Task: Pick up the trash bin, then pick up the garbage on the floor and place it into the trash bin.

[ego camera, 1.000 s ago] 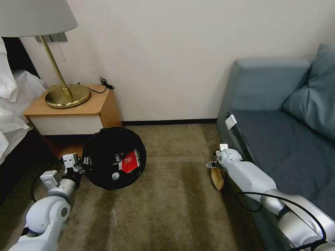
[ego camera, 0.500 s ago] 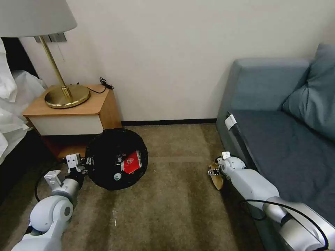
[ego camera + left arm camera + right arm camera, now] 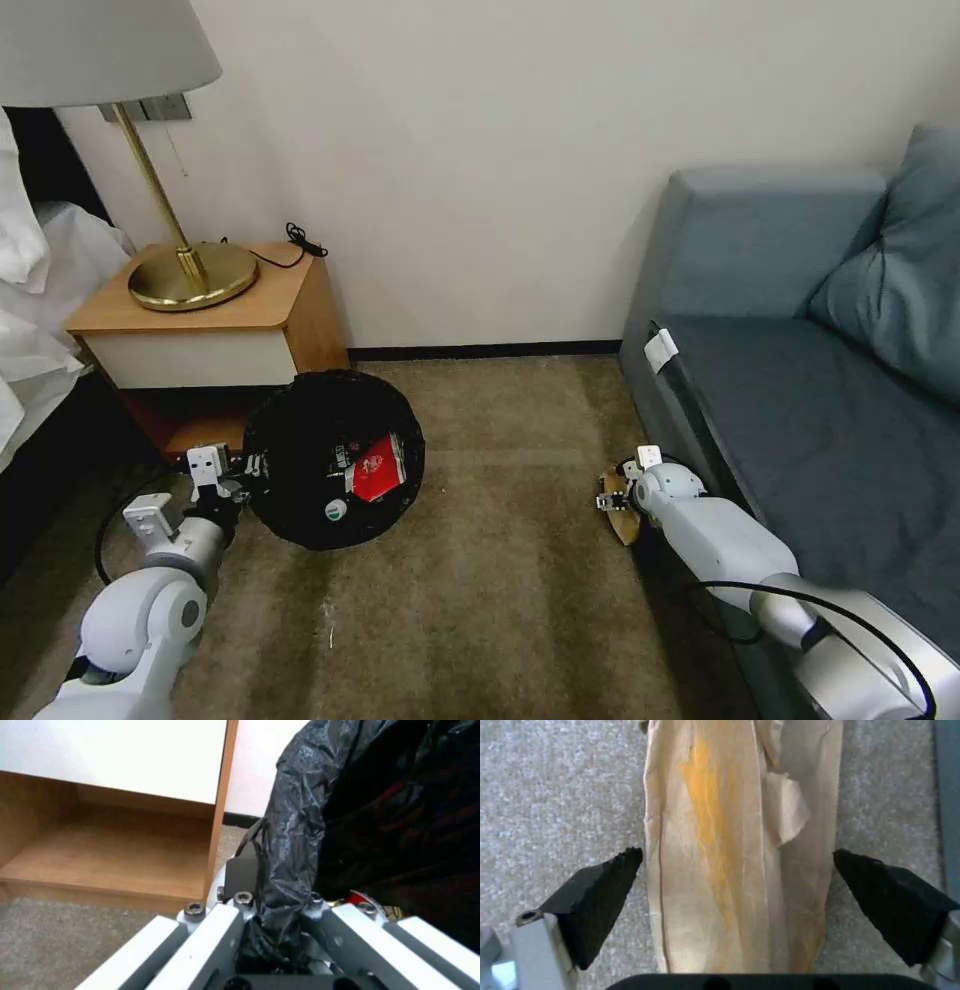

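The left gripper has its jaws clamped on the bag-lined rim of the bin, tilted beside the nightstand, with a red packet inside. By the sofa, the right gripper hangs low over the brown paper on the carpet, jaws wide on either side of it, not touching.

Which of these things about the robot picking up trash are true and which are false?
1. The left gripper is pinching the trash bin's black bag. True.
2. The right gripper is shut tight on the brown paper. False: its fingers are open on either side of the brown paper.
3. A red packet lies inside the bin. True.
4. The brown paper lies on the sofa. False: it is on the carpet beside the sofa.
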Robot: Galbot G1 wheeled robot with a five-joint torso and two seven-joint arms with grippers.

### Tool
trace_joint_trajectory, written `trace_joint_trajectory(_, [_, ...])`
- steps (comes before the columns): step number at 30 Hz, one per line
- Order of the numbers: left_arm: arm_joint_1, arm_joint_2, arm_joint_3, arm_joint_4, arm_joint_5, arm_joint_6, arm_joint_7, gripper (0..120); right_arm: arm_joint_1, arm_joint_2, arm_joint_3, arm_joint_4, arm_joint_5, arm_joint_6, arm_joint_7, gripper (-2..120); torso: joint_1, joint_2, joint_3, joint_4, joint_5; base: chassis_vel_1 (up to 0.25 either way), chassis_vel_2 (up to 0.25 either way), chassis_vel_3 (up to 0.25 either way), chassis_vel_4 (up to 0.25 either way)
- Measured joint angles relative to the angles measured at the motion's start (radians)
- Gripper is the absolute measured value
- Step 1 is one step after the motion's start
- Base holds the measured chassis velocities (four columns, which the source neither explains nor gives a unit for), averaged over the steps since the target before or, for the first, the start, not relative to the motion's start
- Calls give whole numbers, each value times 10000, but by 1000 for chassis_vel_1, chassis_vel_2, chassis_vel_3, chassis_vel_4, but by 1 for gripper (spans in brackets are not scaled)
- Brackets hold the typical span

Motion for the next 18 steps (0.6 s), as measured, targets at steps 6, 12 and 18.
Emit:
trace_joint_trajectory(6, [32, 19, -5, -18, 5, -30, 28, 1, 152, 183, 47, -487, -295, 253, -489, 82, 0, 0, 0, -2, -2, 0, 0, 0, 0])
trace_joint_trajectory(12, [55, 46, -13, -24, 5, -48, 52, 1, 226, 362, 77, -843, -654, 591, -892, 79, 0, 0, 0, 1, -2, 0, 0, 0, 0])
trace_joint_trajectory(18, [35, 118, -35, 1, -3, -76, 71, 1, 328, 595, 144, -1286, -1029, 884, -1283, 63, 0, 0, 0, -2, -3, 0, 0, 0, 0])
